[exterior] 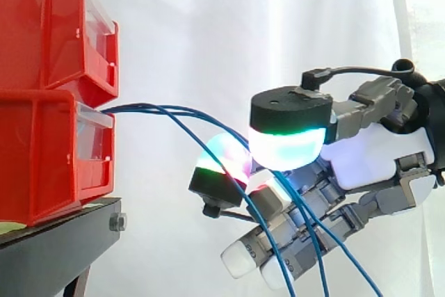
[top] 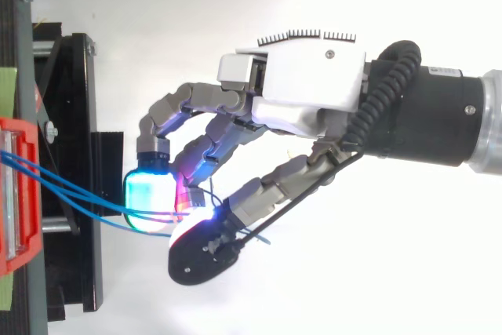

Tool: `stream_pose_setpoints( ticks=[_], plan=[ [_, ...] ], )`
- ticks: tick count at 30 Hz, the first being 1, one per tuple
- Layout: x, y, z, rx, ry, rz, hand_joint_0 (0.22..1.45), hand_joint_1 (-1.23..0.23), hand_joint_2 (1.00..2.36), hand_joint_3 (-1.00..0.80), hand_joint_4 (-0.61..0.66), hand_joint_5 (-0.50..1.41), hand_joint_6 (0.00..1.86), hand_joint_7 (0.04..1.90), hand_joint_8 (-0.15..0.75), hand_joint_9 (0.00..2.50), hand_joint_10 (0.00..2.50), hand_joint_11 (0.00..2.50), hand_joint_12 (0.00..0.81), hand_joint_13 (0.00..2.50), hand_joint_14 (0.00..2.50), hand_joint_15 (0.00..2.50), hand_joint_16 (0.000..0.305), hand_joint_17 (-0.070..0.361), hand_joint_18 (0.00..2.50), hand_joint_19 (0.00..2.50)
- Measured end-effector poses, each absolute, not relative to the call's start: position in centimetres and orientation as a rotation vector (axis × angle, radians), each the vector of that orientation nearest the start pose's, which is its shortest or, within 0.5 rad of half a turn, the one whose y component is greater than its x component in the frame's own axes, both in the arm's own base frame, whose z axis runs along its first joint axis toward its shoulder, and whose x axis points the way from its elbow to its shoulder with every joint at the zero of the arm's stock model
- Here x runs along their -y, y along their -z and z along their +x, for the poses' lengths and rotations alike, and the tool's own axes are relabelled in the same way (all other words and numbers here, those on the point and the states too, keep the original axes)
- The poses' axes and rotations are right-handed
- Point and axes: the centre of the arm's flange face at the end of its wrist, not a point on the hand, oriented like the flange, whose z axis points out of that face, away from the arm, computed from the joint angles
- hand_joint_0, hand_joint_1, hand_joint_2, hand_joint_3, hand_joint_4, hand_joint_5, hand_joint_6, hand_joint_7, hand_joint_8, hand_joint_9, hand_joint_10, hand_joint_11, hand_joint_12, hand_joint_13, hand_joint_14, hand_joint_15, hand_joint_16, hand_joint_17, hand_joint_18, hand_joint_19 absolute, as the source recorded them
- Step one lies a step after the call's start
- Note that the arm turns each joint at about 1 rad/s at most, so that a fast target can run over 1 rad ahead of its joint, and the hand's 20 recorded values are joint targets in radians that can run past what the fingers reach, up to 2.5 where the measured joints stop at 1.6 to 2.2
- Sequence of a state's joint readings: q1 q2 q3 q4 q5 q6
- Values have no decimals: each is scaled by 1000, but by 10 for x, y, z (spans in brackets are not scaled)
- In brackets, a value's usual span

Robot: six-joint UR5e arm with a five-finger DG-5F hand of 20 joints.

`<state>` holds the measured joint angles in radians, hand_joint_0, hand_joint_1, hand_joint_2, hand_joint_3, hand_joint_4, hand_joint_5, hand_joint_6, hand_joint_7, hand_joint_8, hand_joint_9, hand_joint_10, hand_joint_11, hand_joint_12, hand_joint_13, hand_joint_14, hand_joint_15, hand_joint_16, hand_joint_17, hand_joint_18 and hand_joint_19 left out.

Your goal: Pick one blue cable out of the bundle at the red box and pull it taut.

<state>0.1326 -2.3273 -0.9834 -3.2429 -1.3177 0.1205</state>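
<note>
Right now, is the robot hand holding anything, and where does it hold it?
Yes: the hand pinches a blue cable between two glowing fingertips, partway along, away from the red bin.

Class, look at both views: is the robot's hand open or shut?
Shut: the hand pinches a blue cable between two glowing pads.
</note>
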Motion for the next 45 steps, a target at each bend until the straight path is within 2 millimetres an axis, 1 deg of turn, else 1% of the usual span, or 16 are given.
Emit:
stream_pose_setpoints(
  ticks=[2, 5, 6, 7, 8, 13, 14, 19, 26, 28, 30, 33, 35, 36, 39, 45],
  plan=[
    [58, -284, 759, -1257, -1025, 1509, 779, -991, 1000, -500, 141, -202, 880, 950, 324, 898, 14, 1112, 358, 638, 14, 337, 51, 115, 633, 284],
    [58, -284, 759, -1255, -1027, 1513, 692, -978, 1000, -500, 147, -202, 882, 946, 328, 904, 14, 1123, 358, 646, 13, 345, 51, 115, 632, 309],
    [58, -284, 759, -1255, -1027, 1514, 627, -955, 1000, -500, 157, -198, 882, 947, 341, 920, 16, 1120, 363, 648, 15, 360, 51, 114, 628, 335],
    [58, -284, 759, -1254, -1027, 1515, 598, -944, 1000, -500, 160, -194, 881, 950, 344, 932, 13, 1119, 365, 654, 14, 363, 51, 115, 630, 351],
    [58, -284, 759, -1254, -1028, 1516, 579, -879, 1000, -500, 166, -187, 877, 966, 347, 950, 14, 1126, 366, 660, 14, 365, 51, 116, 635, 361],
    [58, -284, 759, -1248, -1034, 1525, 604, -755, 1000, -500, 159, -174, 877, 1004, 351, 985, 14, 1156, 367, 677, 14, 373, 51, 114, 639, 390],
    [58, -284, 759, -1247, -1035, 1525, 616, -741, 1005, -450, 156, -173, 877, 1019, 348, 988, 14, 1160, 367, 680, 14, 376, 51, 114, 638, 397],
    [57, -284, 759, -1245, -1039, 1526, 640, -785, 1015, -265, 83, -177, 901, 1071, 349, 999, 14, 1161, 367, 682, 14, 374, 51, 114, 643, 390],
    [56, -283, 759, -1247, -1039, 1528, 698, -864, 1021, -170, -41, -190, 924, 1112, 345, 991, 14, 1149, 360, 692, 14, 368, 51, 114, 659, 370],
    [56, -284, 759, -1247, -1040, 1528, 734, -897, 1020, -196, -54, -200, 925, 1088, 335, 977, 13, 1137, 355, 687, 14, 369, 51, 114, 654, 357],
    [56, -284, 759, -1247, -1040, 1528, 772, -928, 1019, -252, 16, -202, 920, 1077, 329, 963, 13, 1139, 355, 680, 14, 364, 50, 113, 637, 359],
    [56, -285, 759, -1242, -1043, 1529, 807, -952, 1014, -322, 27, -200, 912, 1051, 321, 951, 14, 1131, 352, 673, 14, 363, 50, 112, 619, 350],
    [56, -288, 761, -1231, -1054, 1531, 818, -959, 1013, -351, 11, -199, 909, 1043, 321, 945, 14, 1116, 351, 670, 14, 364, 50, 112, 615, 348],
    [56, -290, 761, -1226, -1058, 1531, 825, -964, 1011, -364, -29, -198, 906, 1042, 313, 943, 13, 1121, 349, 666, 14, 365, 50, 112, 610, 345],
    [55, -295, 763, -1215, -1069, 1528, 840, -979, 1014, -331, -82, -200, 903, 1048, 296, 911, 14, 1100, 340, 648, 14, 369, 48, 109, 591, 359],
    [55, -298, 764, -1203, -1068, 1530, 796, -1060, 1016, -296, -95, -232, 905, 1037, 280, 761, 15, 1057, 346, 548, 14, 336, 50, 112, 606, 298]
  ],
)
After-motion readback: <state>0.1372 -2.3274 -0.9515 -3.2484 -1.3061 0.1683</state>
